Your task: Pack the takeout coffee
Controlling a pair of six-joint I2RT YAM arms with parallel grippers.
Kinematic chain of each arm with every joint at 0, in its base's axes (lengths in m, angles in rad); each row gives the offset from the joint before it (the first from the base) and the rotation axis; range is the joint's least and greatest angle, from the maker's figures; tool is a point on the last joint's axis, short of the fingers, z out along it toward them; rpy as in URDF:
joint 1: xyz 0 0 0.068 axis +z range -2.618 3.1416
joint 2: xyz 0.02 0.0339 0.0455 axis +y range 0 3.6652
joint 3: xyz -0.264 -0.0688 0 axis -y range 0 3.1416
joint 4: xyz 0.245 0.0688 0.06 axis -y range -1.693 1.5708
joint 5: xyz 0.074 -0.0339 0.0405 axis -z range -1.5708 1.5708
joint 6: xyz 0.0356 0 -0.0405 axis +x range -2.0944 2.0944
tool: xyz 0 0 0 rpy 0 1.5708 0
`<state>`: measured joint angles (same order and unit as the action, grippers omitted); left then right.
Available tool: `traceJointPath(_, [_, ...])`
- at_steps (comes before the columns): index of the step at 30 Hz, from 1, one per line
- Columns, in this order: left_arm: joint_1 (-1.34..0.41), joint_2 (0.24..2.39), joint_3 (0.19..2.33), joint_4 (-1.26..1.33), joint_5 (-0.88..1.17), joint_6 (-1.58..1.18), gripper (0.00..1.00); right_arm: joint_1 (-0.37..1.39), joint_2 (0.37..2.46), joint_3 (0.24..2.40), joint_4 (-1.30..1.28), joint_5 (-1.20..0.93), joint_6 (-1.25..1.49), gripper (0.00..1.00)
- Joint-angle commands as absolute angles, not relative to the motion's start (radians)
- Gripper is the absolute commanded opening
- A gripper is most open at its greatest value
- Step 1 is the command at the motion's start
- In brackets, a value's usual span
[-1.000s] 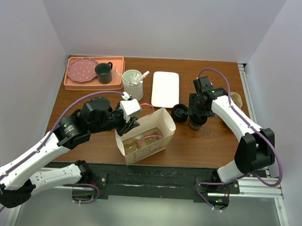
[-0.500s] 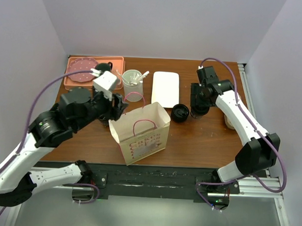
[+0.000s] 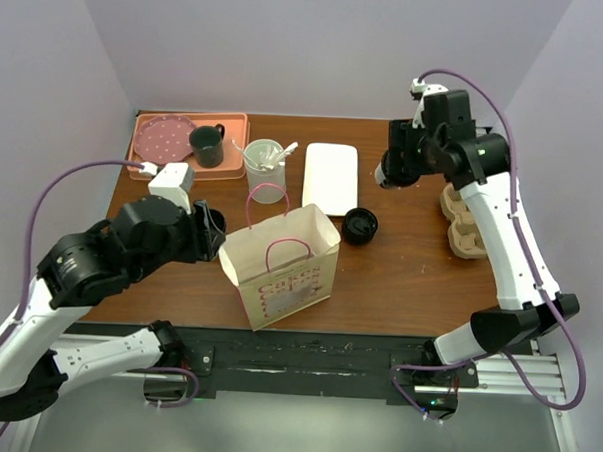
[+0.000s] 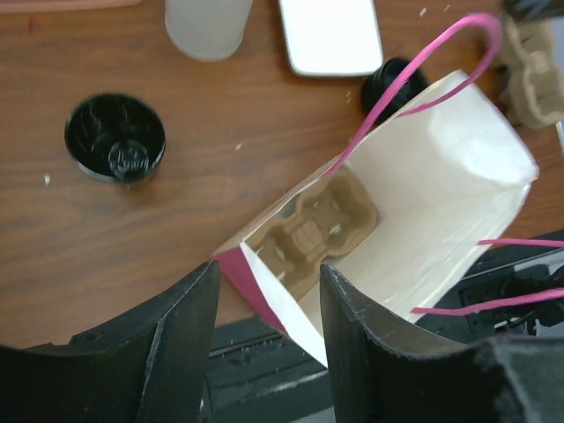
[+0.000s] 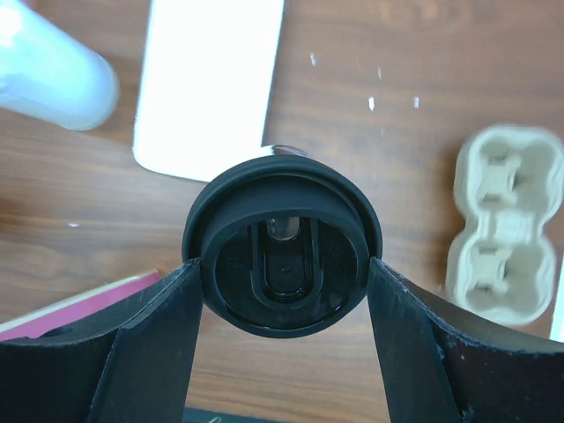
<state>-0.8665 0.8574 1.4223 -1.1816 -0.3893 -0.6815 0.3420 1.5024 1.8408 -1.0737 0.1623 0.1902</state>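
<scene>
Right gripper (image 5: 282,295) clamps the lidded cup (image 5: 282,247) high beyond the bag (image 3: 280,270), likely bound for the carrier (image 4: 313,233) inside it. Left gripper (image 4: 264,335) hangs above the bag, fingers apart and empty.

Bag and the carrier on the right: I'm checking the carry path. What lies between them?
A black lid lies between bag and carrier; otherwise the table is bare there, as the top view shows.
</scene>
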Motion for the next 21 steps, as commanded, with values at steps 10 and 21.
traceJointPath(10, [-0.870, 0.920, 1.312, -1.236, -0.354, -0.827, 0.48, 0.379, 1.394, 2.028, -1.063, -0.139, 0.060, 0.51])
traceJointPath(21, [-0.870, 0.905, 1.250, -1.025, -0.377, -0.689, 0.17, 0.414, 1.253, 1.922, -0.939, -0.383, 0.044, 0.51])
